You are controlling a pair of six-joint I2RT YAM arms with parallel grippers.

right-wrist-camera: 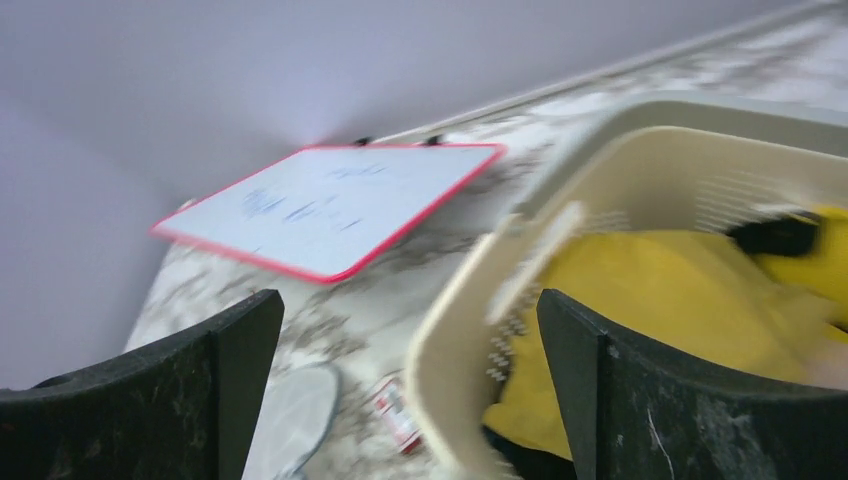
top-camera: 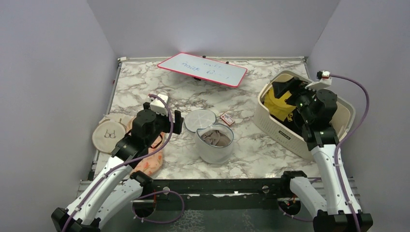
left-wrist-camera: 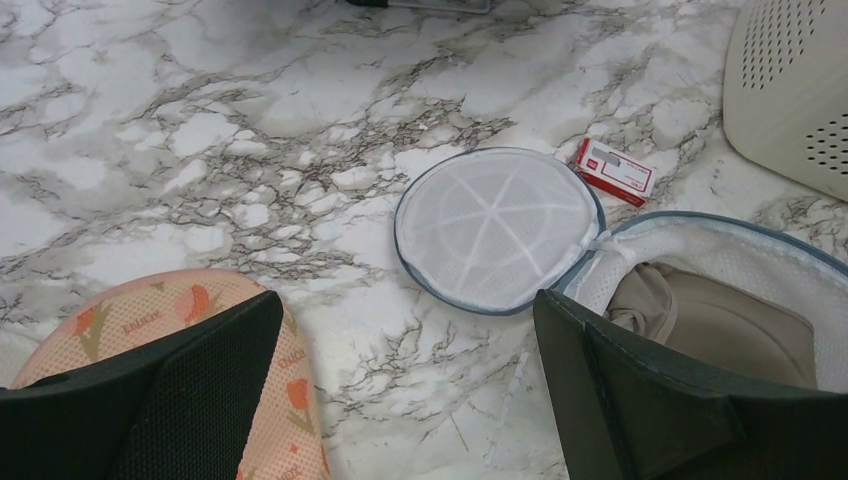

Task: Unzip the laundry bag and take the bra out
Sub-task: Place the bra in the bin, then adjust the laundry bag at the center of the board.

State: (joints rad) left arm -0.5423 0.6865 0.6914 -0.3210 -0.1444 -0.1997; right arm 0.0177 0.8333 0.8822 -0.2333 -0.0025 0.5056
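On the marble-patterned worktop [top-camera: 159, 87], the white see-through mesh laundry bag [top-camera: 215, 145] stands upright near the middle, unzipped. Its round flat lid [left-wrist-camera: 490, 228], with dark grey-blue trim, is folded back and lies flat on the worktop at the bag's far-left side. A taupe garment [top-camera: 216, 137] is bunched inside the bag.

My left end effector [left-wrist-camera: 407, 310] hangs above the worktop just left of the bag with its jaws wide apart and nothing between them. One finger is over the oval orange-pink patterned pouch [top-camera: 150, 164], the other over the bag's near rim.

My right end effector [right-wrist-camera: 410, 310] is raised over the cream perforated plastic basket [top-camera: 278, 128] at the right side of the worktop, also spread wide and holding nothing.

The mustard-yellow bra [right-wrist-camera: 640, 290] lies in that basket, well apart from the bag. The wrist view is blurred, so I cannot make out its cups. A black garment [top-camera: 285, 89] sits at the basket's far end, and a brighter yellow piece [right-wrist-camera: 820, 265] shows beside the bra.

A small red-and-white box [top-camera: 227, 119] lies just right of the lid. A red-framed whiteboard [top-camera: 203, 69] with blue writing rests at the far edge, and a flat round beige pouch [top-camera: 109, 133] with a bra drawing lies at the left, partly under my left arm.
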